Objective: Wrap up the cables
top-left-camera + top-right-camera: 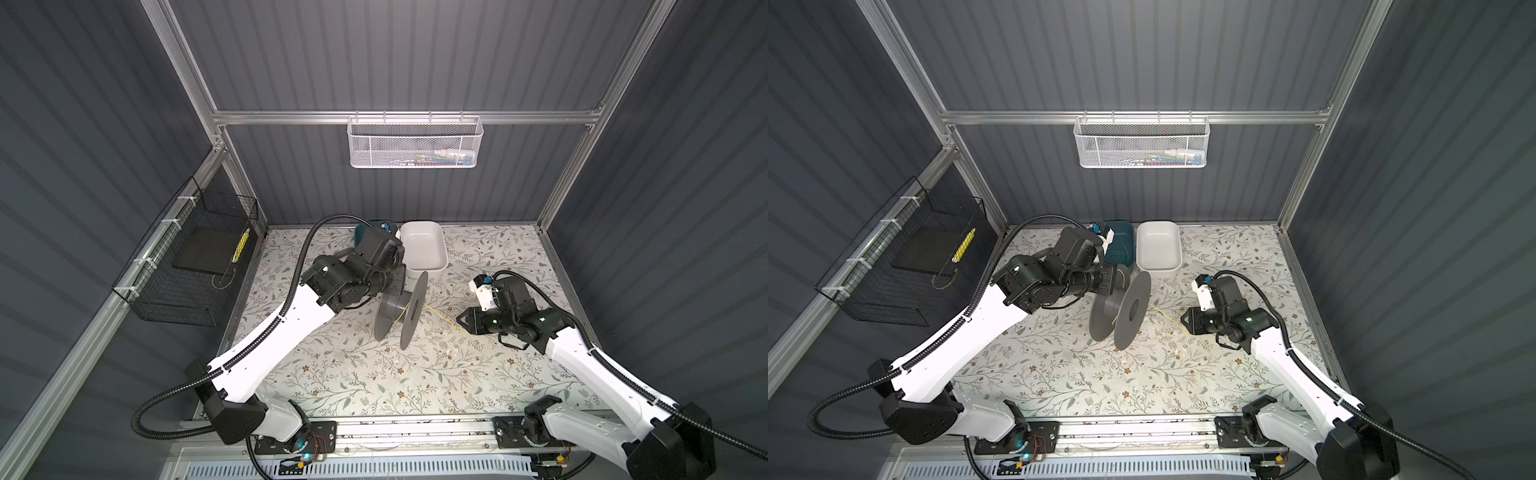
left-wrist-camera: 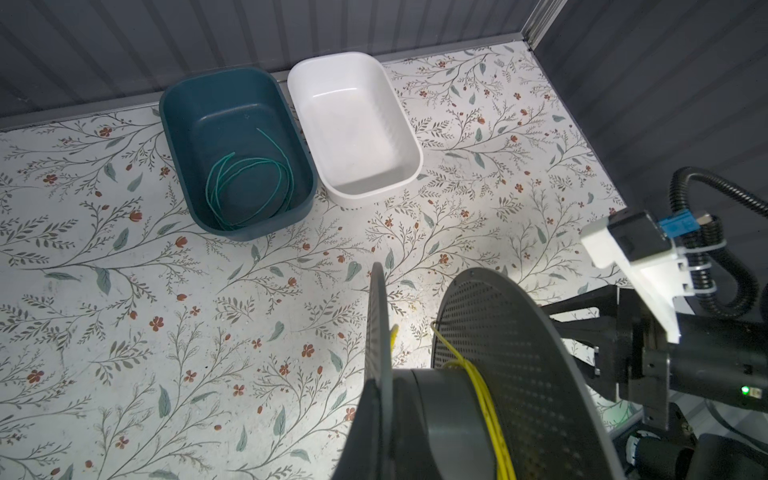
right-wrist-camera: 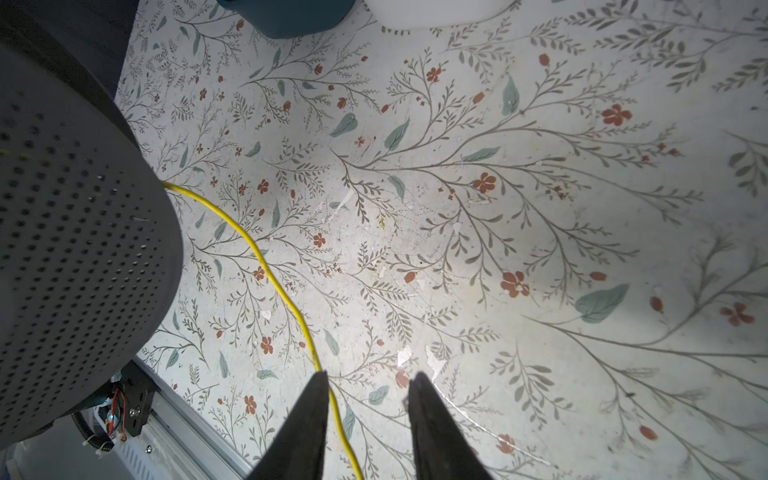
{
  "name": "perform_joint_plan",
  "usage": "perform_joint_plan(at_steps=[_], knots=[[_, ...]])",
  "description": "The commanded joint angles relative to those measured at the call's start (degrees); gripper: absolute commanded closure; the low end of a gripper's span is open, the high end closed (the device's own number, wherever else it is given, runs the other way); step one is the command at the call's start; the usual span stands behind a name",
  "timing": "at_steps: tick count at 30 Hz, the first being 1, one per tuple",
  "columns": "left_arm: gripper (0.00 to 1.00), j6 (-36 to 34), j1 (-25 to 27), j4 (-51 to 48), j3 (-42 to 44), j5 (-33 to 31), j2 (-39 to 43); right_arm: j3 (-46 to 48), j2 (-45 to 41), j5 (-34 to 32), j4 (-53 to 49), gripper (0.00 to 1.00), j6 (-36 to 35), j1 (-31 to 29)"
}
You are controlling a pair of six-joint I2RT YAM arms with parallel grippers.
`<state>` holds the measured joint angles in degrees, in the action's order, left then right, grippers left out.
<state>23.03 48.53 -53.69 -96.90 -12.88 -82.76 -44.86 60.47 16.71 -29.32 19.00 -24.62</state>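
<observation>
A grey spool [image 1: 401, 309] [image 1: 1125, 311] stands on edge mid-table, with turns of the yellow cable [image 2: 486, 399] round its hub. My left gripper [image 2: 374, 424] [image 1: 1115, 278] is shut on the spool's near flange. From the spool the yellow cable [image 3: 266, 266] [image 1: 440, 318] runs across the floral mat and passes between the fingers of my right gripper [image 3: 370, 378] [image 1: 461, 320], which is open; the cable lies close to one finger. The teal-green cable [image 2: 249, 160] lies coiled in the teal bin [image 2: 174, 124].
An empty white bin [image 2: 411, 137] stands beside the teal bin at the back wall. A black wire basket [image 1: 187, 266] hangs on the left wall and a white mesh basket [image 1: 415, 141] on the back rail. A metal rail [image 1: 415, 428] borders the front.
</observation>
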Motion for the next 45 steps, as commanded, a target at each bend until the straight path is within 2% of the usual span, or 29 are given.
perform_joint_plan(at_steps=[1, 7, 11, 13, 19, 27, 30, 35, 37, 40, 45], knots=[[1.0, -0.87, -0.55, 0.98, -1.14, 1.67, 0.7, -2.12, -0.17, 0.09, -2.83, 0.63, -1.66, -0.34], [1.0, -0.9, -0.56, 0.87, -1.44, 2.19, 0.44, -2.97, 2.38, 6.76, -2.05, 0.6, -1.95, -0.86], [1.0, -0.94, -0.72, 0.83, -1.35, 2.11, 0.62, -1.88, 3.34, 8.67, -1.9, 0.64, -1.95, -1.82], [1.0, -1.01, -0.68, 0.7, -1.45, 1.99, 0.66, -1.1, 3.32, 8.94, -1.65, 0.7, -1.57, -2.13], [1.0, -0.84, -0.82, 1.15, -1.41, 2.12, 0.54, -0.62, 4.95, 7.35, -2.36, 0.74, -1.08, -3.12], [1.0, -0.8, -0.9, 1.27, -1.04, 2.14, 1.2, -1.28, 5.05, -0.7, -4.61, 0.65, -0.79, -3.15], [1.0, -0.79, -0.9, 1.47, -0.88, 2.34, 1.29, -1.34, 5.75, -0.52, -4.47, 0.74, -0.82, -3.15], [1.0, -0.71, -0.98, 1.63, -0.93, 1.99, 1.42, -0.7, 5.02, 1.9, -3.71, 0.94, -0.16, -3.91], [1.0, -0.06, -1.14, 2.07, -0.91, 1.28, 1.61, 0.0, 4.04, 1.84, -3.29, 0.99, 0.91, -4.94], [1.0, 2.47, -1.87, 4.58, -0.43, -0.04, 1.94, 1.73, 4.04, -0.45, -2.46, 1.0, 3.82, -9.13], [1.0, 9.82, -5.53, 9.3, -1.47, -3.03, 0.05, 5.86, 4.06, -5.17, 3.92, 1.0, 13.19, -21.76]])
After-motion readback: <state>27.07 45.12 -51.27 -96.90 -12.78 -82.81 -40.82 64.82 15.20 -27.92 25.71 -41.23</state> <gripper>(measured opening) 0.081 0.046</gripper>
